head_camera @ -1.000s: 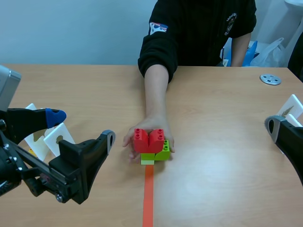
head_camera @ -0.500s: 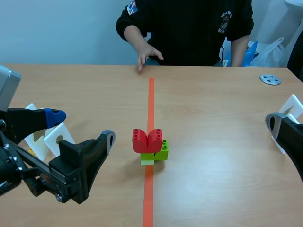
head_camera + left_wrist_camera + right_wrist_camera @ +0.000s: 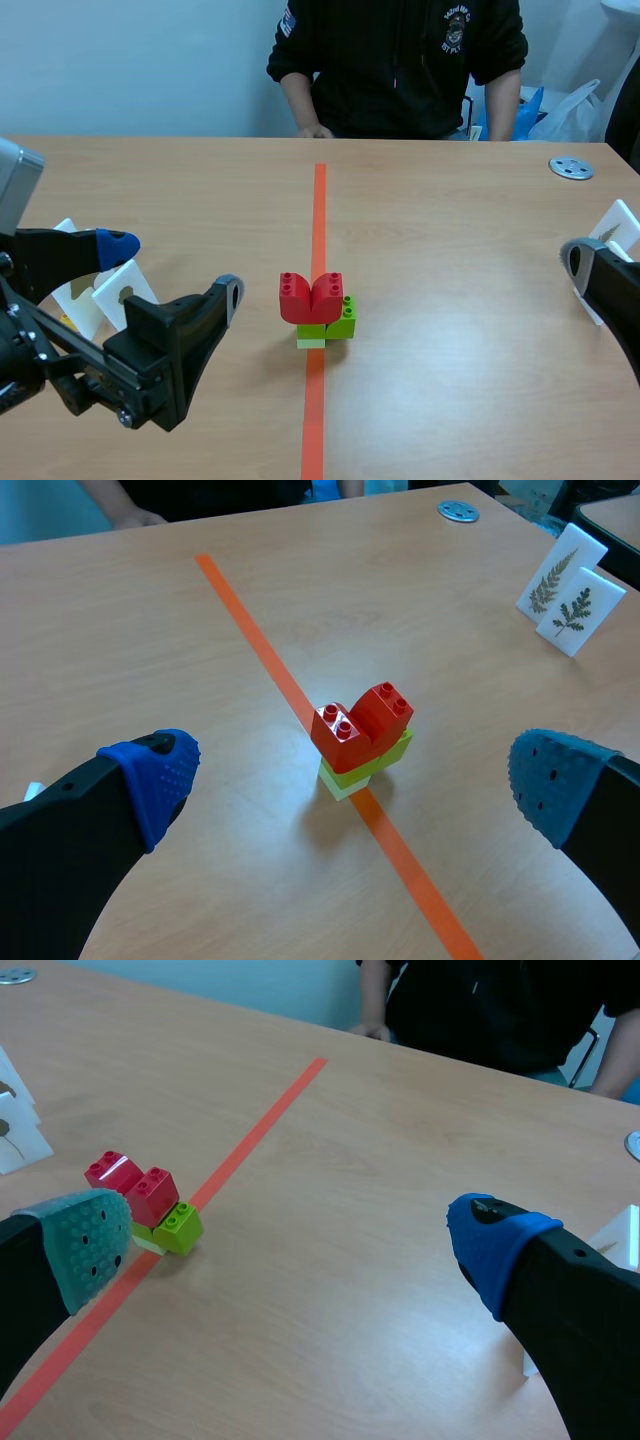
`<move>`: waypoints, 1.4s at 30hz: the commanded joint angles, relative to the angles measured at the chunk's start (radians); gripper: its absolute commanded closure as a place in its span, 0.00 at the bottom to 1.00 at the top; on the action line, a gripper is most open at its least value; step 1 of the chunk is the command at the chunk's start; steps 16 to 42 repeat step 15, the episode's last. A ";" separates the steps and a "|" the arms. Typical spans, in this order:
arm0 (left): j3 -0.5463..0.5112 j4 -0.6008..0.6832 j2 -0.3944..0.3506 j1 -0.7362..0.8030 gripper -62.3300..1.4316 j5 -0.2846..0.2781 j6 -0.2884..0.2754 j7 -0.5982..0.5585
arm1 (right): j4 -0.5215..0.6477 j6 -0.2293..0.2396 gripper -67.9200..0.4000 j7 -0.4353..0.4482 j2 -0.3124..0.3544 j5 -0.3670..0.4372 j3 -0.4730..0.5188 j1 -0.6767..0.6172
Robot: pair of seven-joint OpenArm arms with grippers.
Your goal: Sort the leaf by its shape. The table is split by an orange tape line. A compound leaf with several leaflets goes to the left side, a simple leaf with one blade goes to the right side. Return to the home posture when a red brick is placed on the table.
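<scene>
**Red brick point(image 3: 312, 298) is on the desk, so it is time to go home**

The red brick sits on top of some green bricks point(image 3: 337, 322). The little tower stands right on the orange tape line point(image 3: 319, 210), in the middle of the desk point(image 3: 470, 390). Nothing is touching it.

The left tool point(image 3: 173, 267) is wide open and has nothing in it. The right tool point(image 3: 292, 1243) is wide open too, and it has nothing in it either. The tower is out in front of both tools, well apart from them.

I think the leaf sorting stops here. The red brick is the sign to stop. So the next move, I think, is for both arms to pull back to their rest place. No grabbing is needed. The arms should keep away from the tower and should not bump the cards next to them.

The middle view shows white cards point(image 3: 100, 290) just beside the left tool and a white card point(image 3: 615, 225) near the right tool. I cannot see there what is drawn on them. The left wrist view shows two leaf cards point(image 3: 565, 590) with feathery leaves made of many small parts.

The middle view shows only one finger of the right tool. The right wrist view shows both, far apart.

The middle view also shows the most of the person point(image 3: 400, 60) at the far side of the desk. One hand point(image 3: 313, 131) rests at the desk's far edge, well away from the brick.
</scene>
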 commanded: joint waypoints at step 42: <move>-0.001 0.019 -0.001 0.000 0.00 -0.009 0.002 -0.014 | 0.006 0.002 0.00 0.004 0.000 0.013 0.003 0.011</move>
